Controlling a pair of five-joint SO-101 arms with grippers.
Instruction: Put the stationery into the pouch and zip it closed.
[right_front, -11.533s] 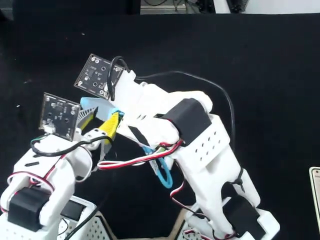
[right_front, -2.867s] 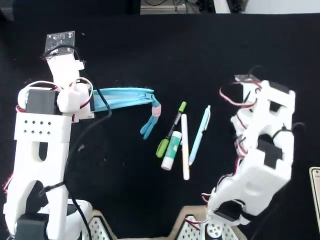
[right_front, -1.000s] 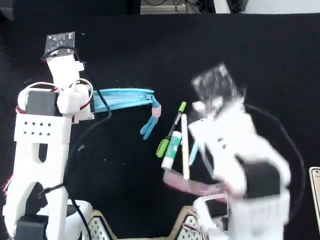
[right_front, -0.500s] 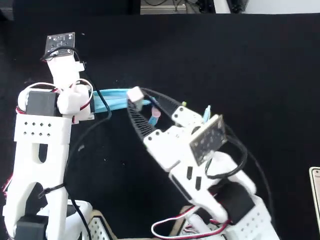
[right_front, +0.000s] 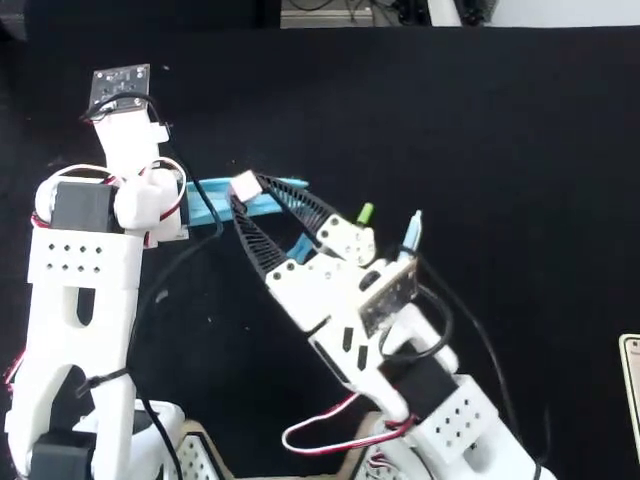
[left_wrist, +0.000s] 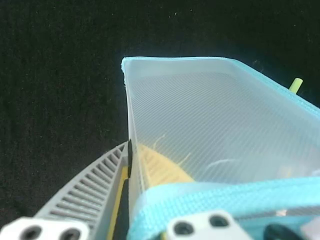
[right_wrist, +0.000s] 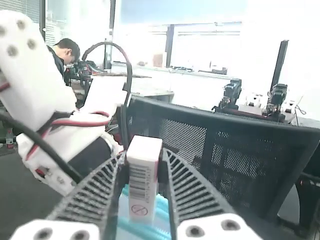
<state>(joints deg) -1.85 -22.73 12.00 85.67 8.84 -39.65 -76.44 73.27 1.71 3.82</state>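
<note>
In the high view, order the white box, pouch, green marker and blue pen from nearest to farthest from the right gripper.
1. white box, held in the right gripper.
2. pouch, just beneath it.
3. green marker, beside the arm.
4. blue pen, beyond the marker.

Pretty sure I'm set up in a robotics lab or office workroom. There are big bright windows (right_wrist: 200, 47) along the far wall, long desks (right_wrist: 150, 89) loaded with gear, and a black mesh office chair (right_wrist: 225, 150) close by. My own bench is a table (right_front: 500, 120) draped in black cloth.
</note>
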